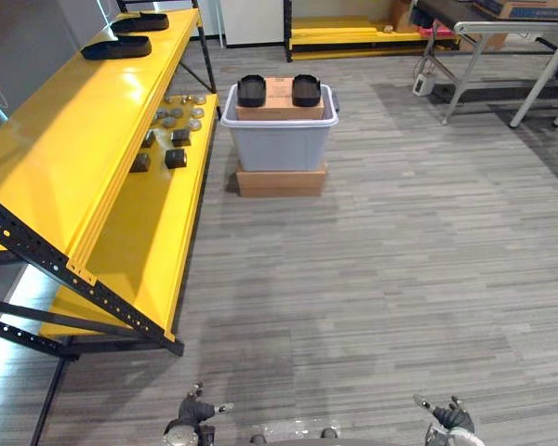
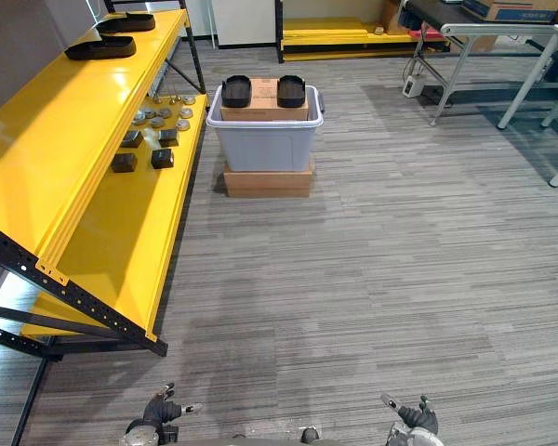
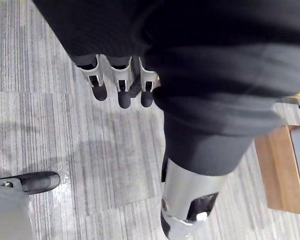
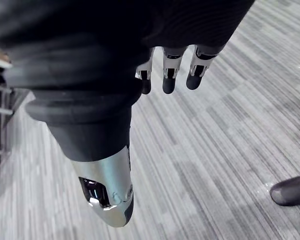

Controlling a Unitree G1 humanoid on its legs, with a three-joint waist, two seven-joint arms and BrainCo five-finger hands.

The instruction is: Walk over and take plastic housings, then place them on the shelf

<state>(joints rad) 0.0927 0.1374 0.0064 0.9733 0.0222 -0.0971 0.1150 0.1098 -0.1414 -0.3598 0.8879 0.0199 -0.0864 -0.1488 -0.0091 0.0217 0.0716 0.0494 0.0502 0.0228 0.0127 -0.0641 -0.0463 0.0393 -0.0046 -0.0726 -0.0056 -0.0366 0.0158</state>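
Note:
Two black plastic housings (image 1: 251,90) (image 1: 306,89) rest on a cardboard box (image 1: 279,98) inside a grey bin (image 1: 279,139) that stands on a low cardboard box across the floor. Two more black housings (image 1: 117,46) (image 1: 140,21) lie on the top of the yellow shelf (image 1: 74,139) at the left. My left hand (image 1: 193,410) and right hand (image 1: 451,419) hang low at the near edge, far from the bin. In the wrist views the left hand's fingers (image 3: 119,86) and the right hand's fingers (image 4: 169,75) are relaxed and hold nothing.
Several small dark and silver parts (image 1: 177,121) lie on the shelf's lower yellow level. White-legged tables (image 1: 502,56) stand at the back right. A low yellow rack (image 1: 353,35) runs along the far wall. Grey striped floor lies between me and the bin.

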